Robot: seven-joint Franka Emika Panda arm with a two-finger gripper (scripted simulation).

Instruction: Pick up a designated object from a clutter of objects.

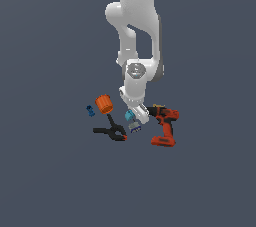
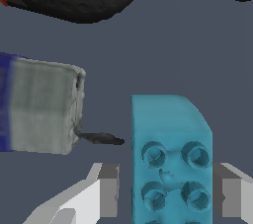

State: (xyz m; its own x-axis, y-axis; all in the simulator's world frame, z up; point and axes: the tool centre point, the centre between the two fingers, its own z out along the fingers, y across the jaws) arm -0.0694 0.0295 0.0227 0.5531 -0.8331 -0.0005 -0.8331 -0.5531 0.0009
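Teal block (image 2: pixel 170 159) lies on the counter (image 1: pixel 60 171) amid the clutter, between the black clamp (image 1: pixel 111 132) and red drill (image 1: pixel 165 126), beside a grey-and-purple block (image 2: pixel 42 107). Gripper (image 2: pixel 165 196) is lowered over it, fingers (image 2: pixel 106 191) spread on either side, apparently not touching. Approach appears complete; closing and lifting remain.

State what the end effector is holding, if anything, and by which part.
Nothing yet. The end effector is open, its fingers on either side of the teal block with gaps showing, near its studded end.
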